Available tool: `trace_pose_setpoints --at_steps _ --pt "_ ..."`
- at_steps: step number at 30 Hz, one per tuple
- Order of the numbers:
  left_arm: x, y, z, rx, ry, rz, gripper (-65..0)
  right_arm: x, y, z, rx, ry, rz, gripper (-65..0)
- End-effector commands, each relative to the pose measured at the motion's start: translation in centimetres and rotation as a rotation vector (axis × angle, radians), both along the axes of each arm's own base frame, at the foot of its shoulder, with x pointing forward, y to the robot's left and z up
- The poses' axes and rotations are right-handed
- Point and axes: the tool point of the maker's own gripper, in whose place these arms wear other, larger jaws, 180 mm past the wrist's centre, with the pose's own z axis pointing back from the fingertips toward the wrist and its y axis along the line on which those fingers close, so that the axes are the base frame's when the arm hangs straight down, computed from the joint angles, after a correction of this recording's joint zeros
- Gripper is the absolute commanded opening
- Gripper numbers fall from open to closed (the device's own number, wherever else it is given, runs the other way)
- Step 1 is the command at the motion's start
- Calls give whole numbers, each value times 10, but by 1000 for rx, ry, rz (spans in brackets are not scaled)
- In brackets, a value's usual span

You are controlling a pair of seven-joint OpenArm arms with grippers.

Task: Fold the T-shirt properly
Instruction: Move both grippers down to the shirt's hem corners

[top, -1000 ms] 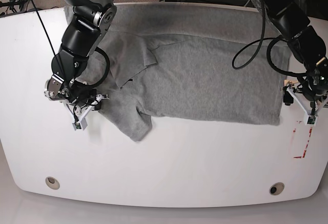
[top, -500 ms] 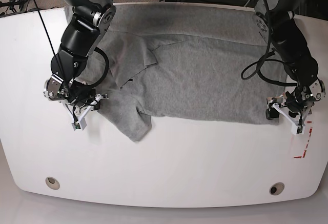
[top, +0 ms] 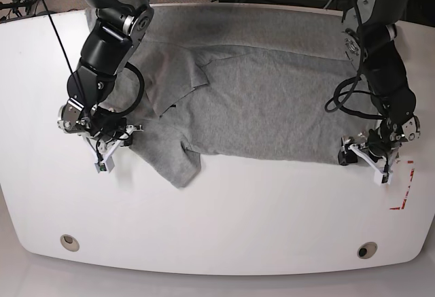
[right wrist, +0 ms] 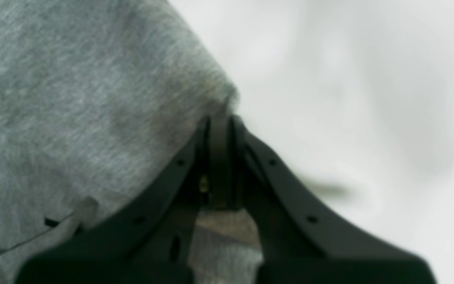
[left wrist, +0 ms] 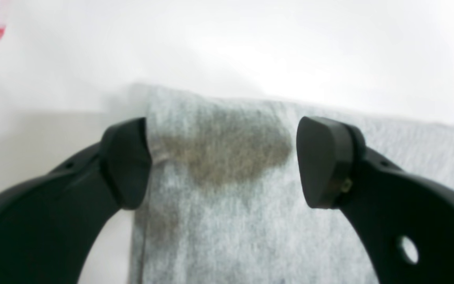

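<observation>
The left tool (left wrist: 223, 165) has slid inward and now straddles the T-shirt (top: 272, 107) corner, jaws wide: sink lower before pinching, while the right tool (right wrist: 219, 157) stays clamped on cloth.

heather-grey t-shirt (top: 272, 107), white table (top: 224, 215), black hands, red tape marks (top: 401, 191)

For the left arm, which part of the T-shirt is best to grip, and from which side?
The near hem corner of the T-shirt, approached from the table's outer edge. The left end effector is open astride that corner, where the cloth lies flat with two free edges.
</observation>
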Motion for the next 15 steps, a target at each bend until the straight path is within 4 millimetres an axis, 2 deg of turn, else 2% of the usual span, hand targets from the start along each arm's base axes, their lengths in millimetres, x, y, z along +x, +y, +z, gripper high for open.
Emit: trace_pose_setpoints --at_steps 1,7,9,11,13,15 --pt "13 1 14 18 -47 -6 -128 13 -7 16 -14 -48 -6 -650" --pt "12 5 12 35 -27 21 -131 15 -12 25 -37 -71 -11 -650" --pt "14 11 19 46 -39 29 -131 16 -13 29 -45 -84 -14 -650" --pt "19 21 39 85 -86 47 -131 17 -15 32 -53 -91 -16 -650" --pt "21 25 49 109 -107 49 -131 17 -16 32 -55 -91 -17 -650" --pt "16 27 46 119 -94 49 -131 17 -16 32 -55 -91 -17 -650"
